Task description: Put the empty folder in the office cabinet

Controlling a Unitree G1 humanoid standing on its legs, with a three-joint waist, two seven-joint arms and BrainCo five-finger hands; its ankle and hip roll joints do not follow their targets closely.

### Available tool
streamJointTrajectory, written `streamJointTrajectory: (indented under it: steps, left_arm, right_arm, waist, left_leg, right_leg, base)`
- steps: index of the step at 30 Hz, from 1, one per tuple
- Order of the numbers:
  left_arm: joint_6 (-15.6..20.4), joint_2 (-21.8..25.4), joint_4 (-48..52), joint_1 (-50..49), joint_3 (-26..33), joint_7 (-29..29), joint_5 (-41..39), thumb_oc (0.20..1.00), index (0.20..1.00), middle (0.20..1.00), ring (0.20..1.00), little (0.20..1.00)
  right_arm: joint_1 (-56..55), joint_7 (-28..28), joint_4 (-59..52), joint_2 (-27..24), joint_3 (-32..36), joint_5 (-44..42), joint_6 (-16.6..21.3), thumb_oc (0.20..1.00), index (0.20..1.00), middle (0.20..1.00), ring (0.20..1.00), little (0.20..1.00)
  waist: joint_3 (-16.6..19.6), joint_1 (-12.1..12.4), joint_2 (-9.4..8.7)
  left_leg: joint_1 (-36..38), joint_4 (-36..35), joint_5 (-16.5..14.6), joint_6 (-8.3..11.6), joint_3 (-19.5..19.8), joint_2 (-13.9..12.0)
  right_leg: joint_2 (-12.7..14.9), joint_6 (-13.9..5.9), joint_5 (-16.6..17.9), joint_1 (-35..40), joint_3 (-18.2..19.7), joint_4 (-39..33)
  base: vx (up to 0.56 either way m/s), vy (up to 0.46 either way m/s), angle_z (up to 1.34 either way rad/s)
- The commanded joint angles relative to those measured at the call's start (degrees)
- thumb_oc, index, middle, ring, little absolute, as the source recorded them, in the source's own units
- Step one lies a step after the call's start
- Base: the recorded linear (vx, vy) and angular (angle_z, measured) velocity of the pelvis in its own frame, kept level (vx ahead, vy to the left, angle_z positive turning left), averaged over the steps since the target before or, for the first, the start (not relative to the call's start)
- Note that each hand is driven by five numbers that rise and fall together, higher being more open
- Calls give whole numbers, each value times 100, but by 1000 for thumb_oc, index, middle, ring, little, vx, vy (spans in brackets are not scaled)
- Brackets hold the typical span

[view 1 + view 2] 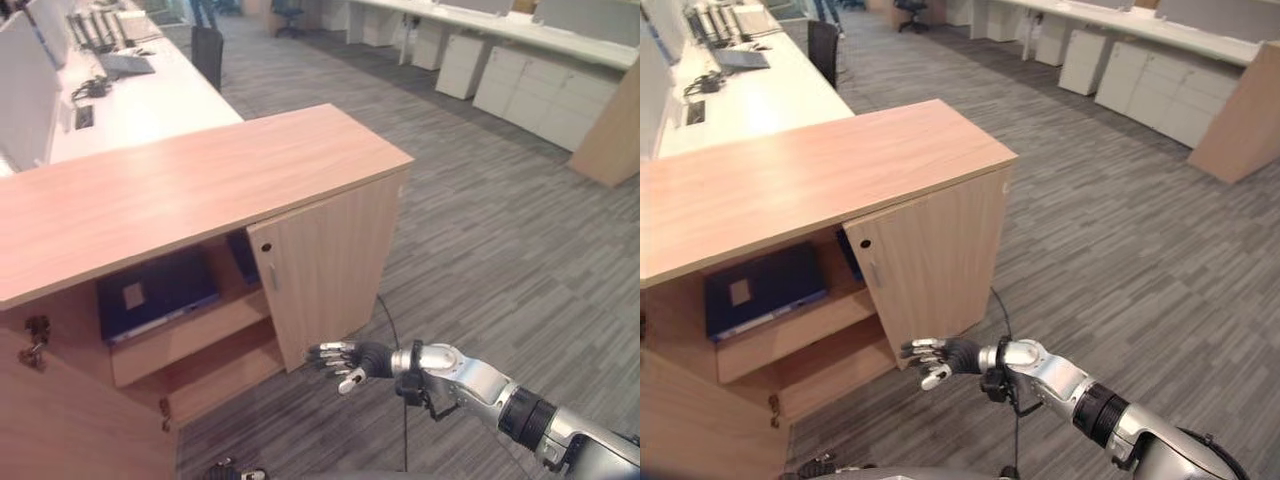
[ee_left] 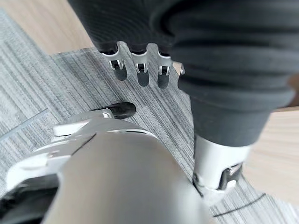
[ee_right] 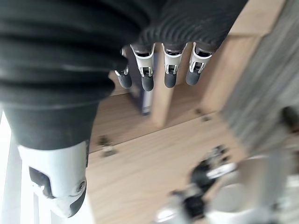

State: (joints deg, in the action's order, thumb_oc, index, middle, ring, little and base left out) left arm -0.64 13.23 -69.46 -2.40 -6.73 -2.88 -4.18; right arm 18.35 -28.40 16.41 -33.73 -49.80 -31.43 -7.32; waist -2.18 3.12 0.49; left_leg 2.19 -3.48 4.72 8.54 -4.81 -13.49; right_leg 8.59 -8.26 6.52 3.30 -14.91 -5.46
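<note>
office floor, cabinet (image 1: pixel 200 190) open, dark folder (image 1: pixel 155 292) already lay on its shelf.
your right hand (image 1: pixel 345 360) hung empty, fingers relaxed apart, below the right door (image 1: pixel 325 265); closing the left one possibly remained.

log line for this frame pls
folder: dark blue, flat on upper cabinet shelf | cabinet: right door closed, left door open | right hand: open, empty, near right door's lower edge | left hand: open, empty

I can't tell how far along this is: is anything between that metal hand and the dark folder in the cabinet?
Nothing visible. The folder already lies on the open cabinet's upper shelf. The right hand hangs empty, fingers relaxed, near the lower edge of the closed right door, which stands beside that path.
</note>
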Motion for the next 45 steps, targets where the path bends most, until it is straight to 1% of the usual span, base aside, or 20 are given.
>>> streamJointTrajectory:
  steps: [1, 3, 4, 5, 6, 9, 10, 13, 19, 21, 23, 25, 29, 32, 38, 39, 41, 42, 43, 45]
  left_arm:
    - [15, 205, -304, 200, -170, 26, -291, 1000, 1000, 1000, 1000, 1000]
    - [22, 192, -294, 189, -185, 28, -383, 1000, 1000, 1000, 1000, 1000]
    - [25, 170, -287, 162, -184, 44, -524, 1000, 1000, 1000, 1000, 1000]
    - [25, 174, -287, 165, -185, 43, -525, 1000, 1000, 1000, 1000, 1000]
    - [47, 162, -267, 202, -195, 86, -693, 1000, 1000, 1000, 1000, 1000]
    - [49, 148, -244, 246, -215, 111, -766, 1000, 1000, 1000, 1000, 1000]
    - [38, 106, -212, 339, -268, 165, -822, 1000, 1000, 1000, 1000, 1000]
    - [-6, 116, -314, 347, -283, 177, -733, 1000, 1000, 1000, 1000, 1000]
    - [-49, 95, -429, 273, -220, 141, -616, 1000, 1000, 1000, 1000, 1000]
    - [-54, 51, -446, 263, -213, 122, -589, 1000, 1000, 1000, 1000, 1000]
    - [-76, 16, -427, 284, -224, 86, -637, 1000, 1000, 1000, 1000, 1000]
    - [-65, 7, -411, 311, -233, 86, -652, 1000, 1000, 1000, 1000, 1000]
    - [-44, -37, -371, 408, -281, 56, -611, 1000, 1000, 1000, 1000, 1000]
    - [-11, -48, -329, 389, -282, 9, -608, 1000, 1000, 1000, 1000, 1000]
    - [-5, -31, -387, 318, -133, -55, -643, 1000, 1000, 1000, 1000, 1000]
    - [-4, -27, -421, 323, -92, -53, -716, 1000, 1000, 1000, 1000, 1000]
    - [10, 16, -458, 300, 1, -19, -864, 1000, 1000, 1000, 1000, 1000]
    - [34, 62, -473, 265, 61, 17, -987, 1000, 1000, 1000, 1000, 1000]
    - [40, 78, -471, 248, 107, 21, -1027, 1000, 1000, 1000, 1000, 1000]
    - [52, 175, -547, 224, 196, 22, -1097, 1000, 1000, 1000, 1000, 1000]
  right_arm:
    - [42, 286, 766, 668, 164, 988, 330, 1000, 1000, 1000, 1000, 1000]
    - [12, 373, 1072, 830, 197, 1151, 358, 1000, 1000, 1000, 1000, 1000]
    - [-66, 552, 1709, 1149, 263, 1431, 366, 1000, 1000, 1000, 1000, 1000]
    - [-62, 552, 1718, 1157, 265, 1433, 372, 1000, 1000, 1000, 1000, 1000]
    - [-74, 744, 2250, 1421, 397, 1569, 391, 1000, 1000, 1000, 1000, 1000]
    - [-77, 869, 2506, 1523, 487, 1608, 415, 1000, 1000, 1000, 1000, 1000]
    - [-136, 1090, 3125, 1717, 667, 1802, 416, 1000, 1000, 1000, 1000, 1000]
    - [-310, 1314, 4075, 1889, 960, 2651, 357, 1000, 1000, 1000, 1000, 1000]
    - [-567, 1737, 5211, 2179, 1598, 3219, 306, 1000, 1000, 1000, 1000, 1000]
    - [-626, 1923, 5528, 2229, 1891, 3277, 295, 1000, 1000, 1000, 1000, 1000]
    - [-744, 2240, 6061, 2254, 2377, 3376, 189, 1000, 1000, 1000, 1000, 1000]
    - [-775, 2322, 6173, 2217, 2546, 3353, 166, 1000, 1000, 1000, 1000, 1000]
    - [-939, 2476, 6468, 2148, 3124, 3195, 117, 1000, 1000, 1000, 1000, 1000]
    - [-1056, 2489, 6529, 2046, 3531, 2911, 107, 1000, 1000, 1000, 1000, 1000]
    - [-1192, 2564, 6618, 2000, 4196, 2263, 137, 1000, 1000, 1000, 1000, 1000]
    - [-1200, 2571, 6623, 1981, 4289, 2161, 150, 1000, 1000, 1000, 1000, 1000]
    - [-1228, 2565, 6629, 1962, 4398, 2001, 186, 1000, 1000, 1000, 1000, 1000]
    - [-1242, 2553, 6643, 1965, 4400, 1971, 203, 1000, 1000, 1000, 1000, 1000]
    - [-1242, 2557, 6680, 1960, 4394, 1958, 208, 1000, 1000, 1000, 1000, 1000]
    - [-1295, 2516, 6716, 1962, 4377, 1959, 219, 1000, 1000, 1000, 1000, 1000]
  waist:
    - [-171, 188, -333]
    - [-190, 230, -322]
    - [-259, 370, -293]
    - [-249, 358, -302]
    - [-392, 504, -309]
    - [-442, 520, -333]
    - [-520, 575, -341]
    - [-487, 545, -300]
    - [-271, 594, -167]
    - [-200, 617, -126]
    - [-68, 671, -74]
    - [-35, 669, -58]
    - [68, 673, -7]
    - [92, 655, -18]
    - [140, 668, -20]
    - [108, 616, -29]
    - [57, 499, 11]
    - [9, 424, 54]
    - [11, 424, 75]
    - [2, 403, 164]
  left_leg:
    - [-108, 227, -202, -42, 81, 112]
    - [-156, 232, -168, -31, 160, 97]
    - [-212, 254, -125, -4, 274, 72]
    - [-238, 253, -108, -10, 287, 83]
    - [-480, 436, -22, 35, 340, 49]
    - [-727, 588, 73, 28, 285, 29]
    - [-871, 833, 95, 31, -279, -210]
    - [-820, 795, 278, 54, -1269, -536]
    - [-604, 296, 523, 112, -1802, -670]
    - [-565, 144, 549, 88, -1878, -625]
    - [-538, -36, 497, 1, -1745, -404]
    - [-575, -57, 440, -46, -1658, -306]
    - [-660, -128, 193, -245, -1269, 159]
    - [-628, -134, -50, -452, -1004, 603]
    - [-418, -152, -391, -757, -591, 1372]
    - [-371, -152, -444, -817, -479, 1531]
    - [-349, -152, -488, -884, -235, 1667]
    - [-348, -152, -476, -897, -80, 1682]
    - [-362, -152, -475, -888, -26, 1686]
    - [-380, -152, -439, -882, 164, 1657]
  right_leg:
    - [-488, 358, -1007, 170, -225, 46]
    - [-508, 378, -1028, 176, -289, 46]
    - [-547, 414, -1079, 214, -402, 46]
    - [-538, 411, -1070, 196, -414, 46]
    - [-523, 444, -1096, 223, -607, 46]
    - [-480, 453, -1096, 195, -760, 46]
    - [-465, 473, -1246, 289, -1028, 46]
    - [-444, 477, -1282, 410, -1586, 46]
    - [-312, 425, -1248, 548, -2106, 46]
    - [-228, 390, -1195, 559, -2249, 50]
    - [-17, 270, -1053, 598, -2459, 76]
    - [75, 215, -1005, 618, -2549, 87]
    - [527, 47, -846, 695, -2922, 324]
    - [974, -171, -717, 761, -3062, 601]
    - [1762, -417, -459, 935, -3251, 1398]
    - [1961, -507, -265, 938, -3201, 1653]
    - [2116, -494, -33, 817, -2802, 2034]
    - [2002, -376, -155, 682, -2423, 2105]
    - [1911, -351, -252, 568, -2208, 2058]
    - [1543, -192, -717, 384, -1857, 1982]
  base:
    - [-22, -73, 29]
    - [-28, -85, 40]
    - [-32, -70, 42]
    - [-83, -91, 32]
    - [-69, -39, 34]
    - [-65, -43, 58]
    - [-29, -60, 79]
    - [-17, 1, 128]
    - [45, 97, 98]
    - [60, 168, 44]
    - [98, 226, 54]
    - [65, 217, 45]
    - [86, 293, 61]
    - [110, 325, 72]
    - [134, 296, 58]
    - [116, 208, 62]
    - [64, 164, 85]
    - [13, 93, 81]
    - [11, 28, 58]
    - [39, -26, 42]
